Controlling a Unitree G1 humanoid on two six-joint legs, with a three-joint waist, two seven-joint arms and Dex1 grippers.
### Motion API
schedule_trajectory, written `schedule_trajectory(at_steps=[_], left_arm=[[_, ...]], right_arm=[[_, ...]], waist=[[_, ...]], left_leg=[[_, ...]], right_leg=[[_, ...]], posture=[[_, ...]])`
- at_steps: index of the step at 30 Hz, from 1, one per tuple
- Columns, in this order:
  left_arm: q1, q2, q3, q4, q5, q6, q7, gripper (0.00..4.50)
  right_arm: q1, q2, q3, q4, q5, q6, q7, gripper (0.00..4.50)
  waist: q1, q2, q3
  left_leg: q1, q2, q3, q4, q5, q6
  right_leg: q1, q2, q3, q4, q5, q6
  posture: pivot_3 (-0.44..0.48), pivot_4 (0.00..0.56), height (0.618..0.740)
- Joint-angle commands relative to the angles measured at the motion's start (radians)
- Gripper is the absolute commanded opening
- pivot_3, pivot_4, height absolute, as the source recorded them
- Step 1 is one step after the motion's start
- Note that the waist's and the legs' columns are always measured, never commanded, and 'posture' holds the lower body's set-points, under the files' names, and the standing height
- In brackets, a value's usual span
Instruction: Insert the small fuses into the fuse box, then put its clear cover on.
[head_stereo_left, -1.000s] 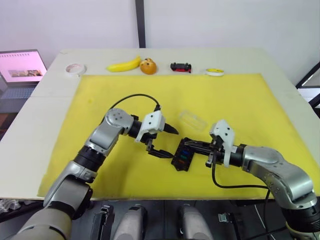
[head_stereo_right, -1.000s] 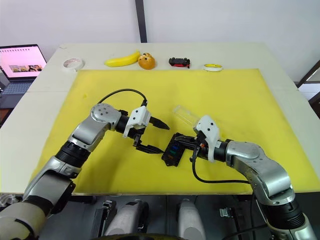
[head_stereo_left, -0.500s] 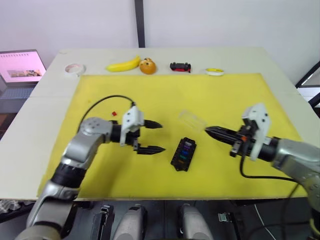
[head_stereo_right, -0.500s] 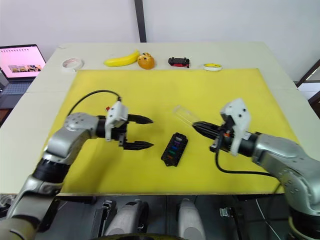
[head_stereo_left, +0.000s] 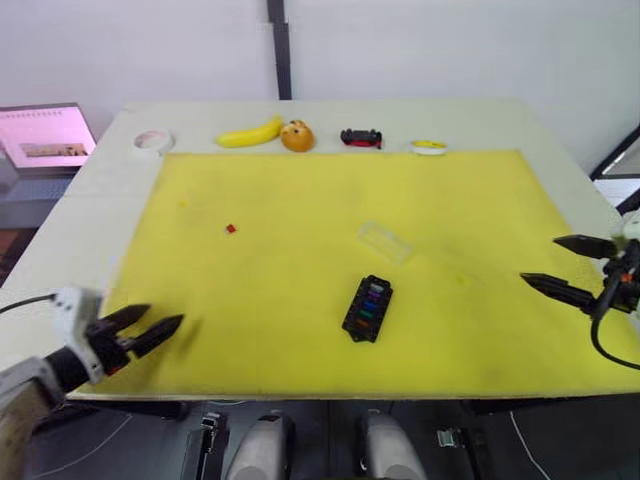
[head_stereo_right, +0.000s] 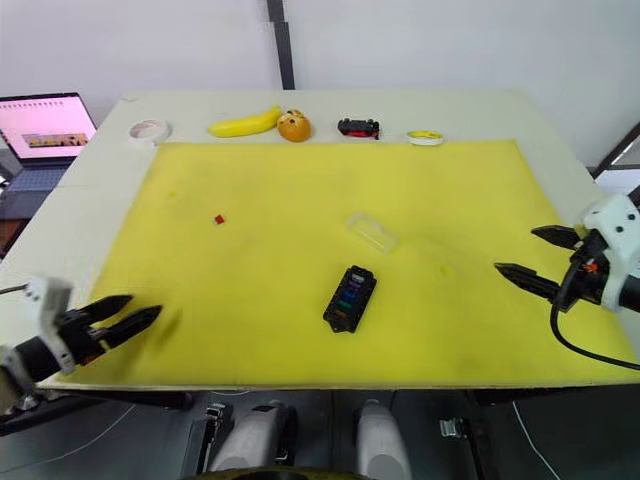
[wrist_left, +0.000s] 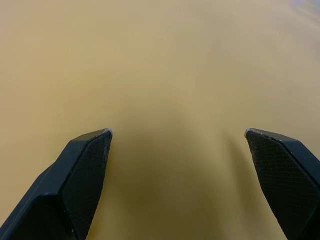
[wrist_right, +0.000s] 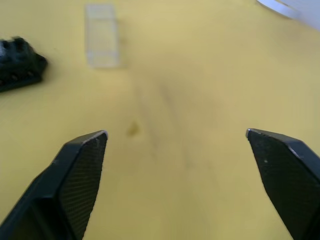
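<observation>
Left eye view: fuse box (head_stereo_left: 367, 308) at mat centre, long axis running away from robot, slightly tilted; clear cover (head_stereo_left: 385, 241) just beyond it; lone red fuse (head_stereo_left: 231, 229) far left. Right gripper (head_stereo_left: 567, 266) nearer box, left gripper (head_stereo_left: 147, 324) nearer fuse; both spread wide, empty
</observation>
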Motion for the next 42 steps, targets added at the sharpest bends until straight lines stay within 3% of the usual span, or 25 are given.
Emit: schedule_trajectory(at_steps=[1, 5, 9, 14, 17, 23, 28, 42], left_arm=[[-0.005, 0.016, 0.088, -0.005, -0.091, 0.064, 0.041, 4.5], [-0.071, 0.048, 0.083, 0.008, -0.231, 0.209, 0.067, 4.5], [-0.263, 0.093, 0.058, 0.138, -0.376, 0.371, 0.123, 4.5], [-0.575, 0.171, -0.065, 0.413, -0.386, 0.559, 0.172, 4.5], [-0.672, 0.211, -0.128, 0.525, -0.363, 0.589, 0.129, 4.5], [-0.943, 0.185, -0.148, 0.863, -0.301, 0.599, 0.178, 4.5], [-1.04, 0.148, -0.198, 1.019, -0.216, 0.561, 0.175, 4.5], [-1.145, 0.065, -0.238, 1.309, -0.085, 0.425, 0.048, 4.5]], right_arm=[[-0.064, 0.002, 0.021, -0.018, 0.009, -0.014, -0.012, 4.45], [-0.16, 0.044, 0.124, -0.105, 0.059, 0.037, -0.056, 4.45], [-0.264, 0.143, 0.268, -0.241, 0.093, 0.07, -0.143, 4.45], [-0.404, 0.256, 0.382, -0.336, 0.153, 0.142, -0.243, 4.45], [-0.462, 0.31, 0.445, -0.356, 0.177, 0.168, -0.272, 4.45], [-0.507, 0.362, 0.566, -0.387, 0.148, 0.166, -0.299, 4.45], [-0.522, 0.358, 0.618, -0.402, 0.115, 0.157, -0.301, 4.45], [-0.494, 0.359, 0.615, -0.459, 0.122, 0.197, -0.341, 4.45]], waist=[[0.004, 0.0, 0.0], [0.004, 0.001, -0.001], [0.004, 0.001, -0.001], [0.003, 0.001, 0.0], [-0.009, 0.0, 0.0], [-0.01, -0.001, 0.0], [-0.011, -0.001, 0.0], [-0.01, -0.002, -0.001]], left_leg=[[0.0, 0.0, 0.0, 0.0, 0.0, 0.0], [0.0, 0.0, 0.0, 0.0, -0.001, 0.001], [-0.001, 0.0, -0.001, 0.0, 0.0, 0.0], [-0.001, -0.003, -0.001, 0.0, 0.0, 0.0], [-0.002, -0.004, -0.001, -0.001, 0.0, 0.0], [-0.005, -0.004, 0.0, -0.001, 0.001, -0.002], [-0.005, -0.004, 0.0, -0.001, 0.001, -0.003], [-0.012, -0.004, 0.0, 0.002, 0.003, -0.005]], right_leg=[[0.0, -0.002, 0.0, 0.0, 0.0, 0.0], [0.0, -0.003, 0.0, -0.001, 0.0, 0.0], [-0.001, -0.003, 0.0, -0.001, 0.0, 0.0], [-0.003, -0.002, -0.001, 0.0, 0.0, 0.0], [-0.005, -0.002, -0.001, 0.001, 0.0, 0.0], [-0.011, -0.002, 0.0, 0.005, 0.0, 0.0], [-0.011, -0.002, 0.0, 0.007, 0.0, 0.001], [-0.018, -0.002, 0.0, 0.008, 0.0, 0.001]], posture=[[0.0, 0.15, 0.74], [0.0, 0.15, 0.74], [0.0, 0.15, 0.74], [0.0, 0.15, 0.74], [0.0, 0.15, 0.74], [0.0, 0.15, 0.74], [0.0, 0.15, 0.74], [0.0, 0.15, 0.74]])
